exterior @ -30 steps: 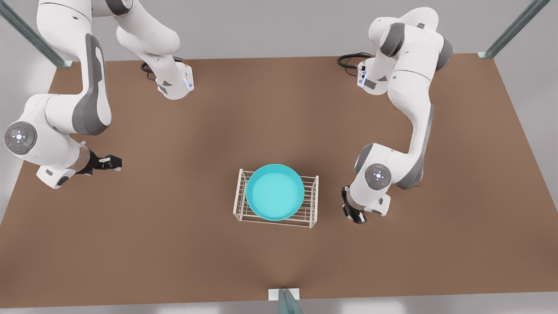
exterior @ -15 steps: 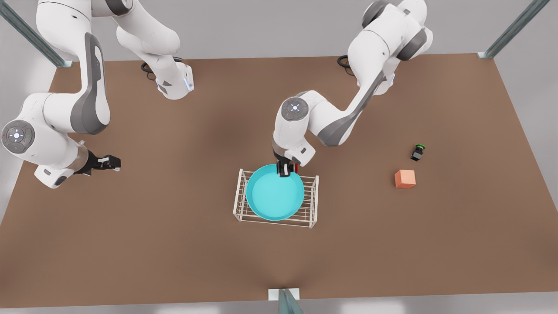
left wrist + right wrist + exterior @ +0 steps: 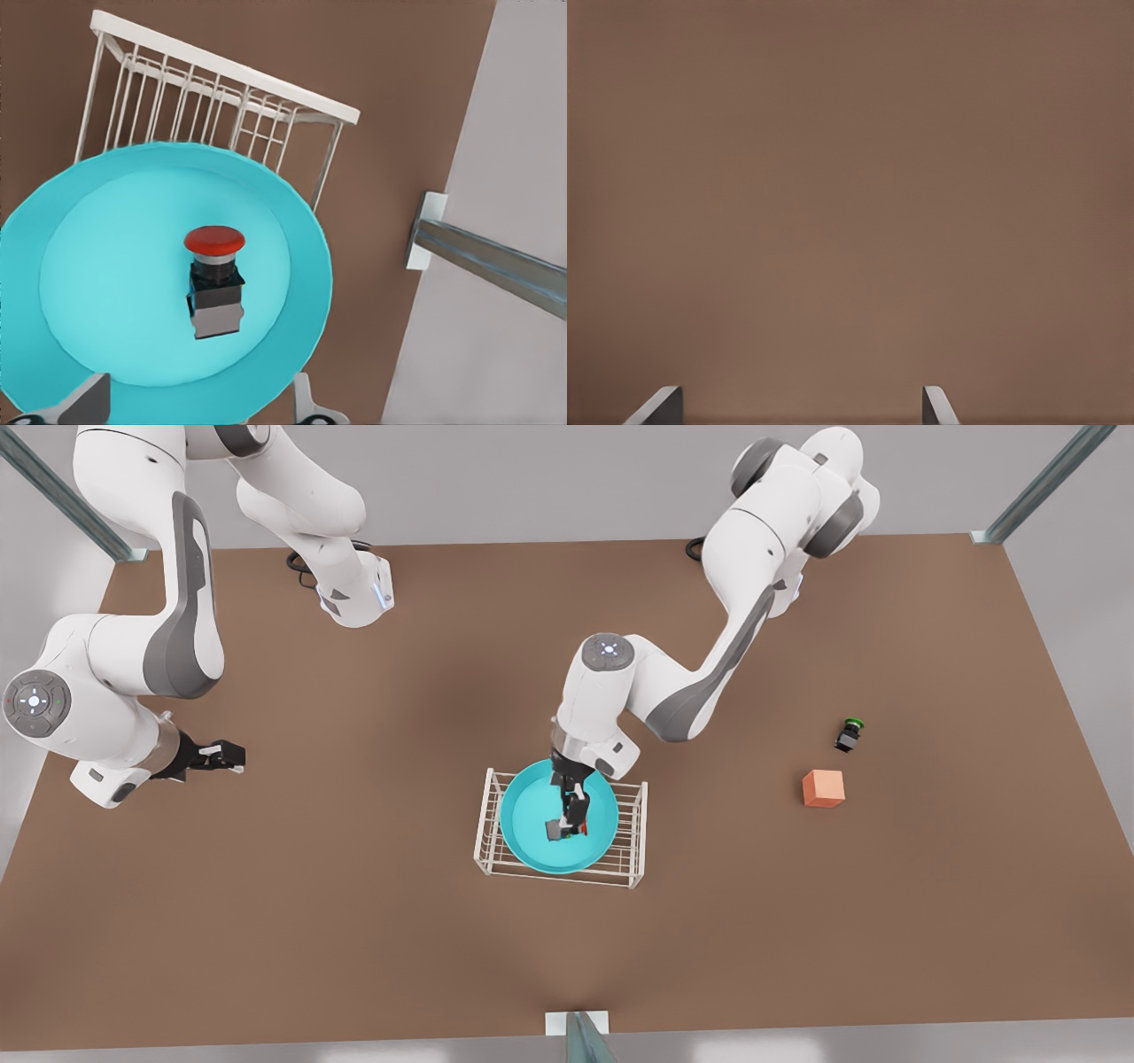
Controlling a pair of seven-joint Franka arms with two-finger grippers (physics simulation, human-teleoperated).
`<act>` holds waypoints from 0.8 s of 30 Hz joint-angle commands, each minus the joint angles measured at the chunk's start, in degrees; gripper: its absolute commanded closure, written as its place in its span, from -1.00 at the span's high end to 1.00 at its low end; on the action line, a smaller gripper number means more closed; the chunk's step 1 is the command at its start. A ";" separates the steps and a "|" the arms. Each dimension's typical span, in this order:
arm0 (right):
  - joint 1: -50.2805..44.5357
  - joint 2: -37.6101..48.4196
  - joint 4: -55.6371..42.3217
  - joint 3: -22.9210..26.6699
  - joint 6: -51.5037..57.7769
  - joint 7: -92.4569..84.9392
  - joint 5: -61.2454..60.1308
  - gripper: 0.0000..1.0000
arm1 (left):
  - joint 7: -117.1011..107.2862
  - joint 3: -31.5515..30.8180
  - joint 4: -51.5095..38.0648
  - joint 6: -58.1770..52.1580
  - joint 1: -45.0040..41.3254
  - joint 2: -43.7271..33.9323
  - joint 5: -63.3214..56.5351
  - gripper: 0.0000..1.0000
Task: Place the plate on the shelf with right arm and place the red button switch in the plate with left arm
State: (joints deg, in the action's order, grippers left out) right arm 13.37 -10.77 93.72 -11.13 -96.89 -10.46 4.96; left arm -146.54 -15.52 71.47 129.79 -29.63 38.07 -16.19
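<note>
The left gripper (image 3: 571,815) hangs over the middle of the plate (image 3: 532,841), its fingers (image 3: 89,403) spread apart with nothing between them; in the left wrist view both tips frame the dish from either side and touch neither it nor the switch. Directly under that gripper the red button switch (image 3: 214,282) lies on the plate's floor, clear of the rim: a dark grey-black body with a paler grey base block and a round red cap, tipped on its side so the cap faces the rack's bars. The plate is a round turquoise shallow dish with a raised rim, resting on top of the shelf (image 3: 631,850), a low white wire rack of thin bars whose depth the dish almost covers. Seen in the front view from the plate, an orange cube (image 3: 823,788) sits on the brown table (image 3: 354,921) at about 3 o'clock, well apart, and a switch with a green cap (image 3: 849,734) lies just beyond the cube at about 2 o'clock. At roughly 9 o'clock, well apart from the rack, the right arm waits with the right gripper (image 3: 226,756) low over bare tabletop, its fingers (image 3: 660,405) parted and empty.
</note>
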 commanded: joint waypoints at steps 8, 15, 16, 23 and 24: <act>0.08 0.05 -0.03 -0.04 0.03 -0.08 -0.04 1.00 | 142.93 -0.12 -0.02 -51.84 26.62 -16.00 12.47 1.00; 0.08 0.05 -0.03 0.05 0.03 -0.08 -0.04 1.00 | 140.04 2.87 12.29 -34.96 30.86 -24.01 19.09 1.00; -0.01 0.05 -0.03 -0.03 0.03 -0.08 -0.04 1.00 | 139.95 2.87 12.38 -35.04 30.95 -24.01 19.18 1.00; -0.01 0.05 -0.12 0.05 0.03 -0.08 -0.04 1.00 | 139.60 2.87 12.20 -35.92 30.95 -22.95 19.44 1.00; -0.01 0.05 -0.03 0.05 0.03 -0.08 -0.04 1.00 | 139.60 2.78 12.20 -36.01 30.95 -22.95 19.53 1.00</act>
State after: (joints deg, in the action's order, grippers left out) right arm 13.41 -10.78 93.67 -11.07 -96.89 -10.49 4.96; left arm -47.88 -12.68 83.71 94.39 1.30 15.16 3.13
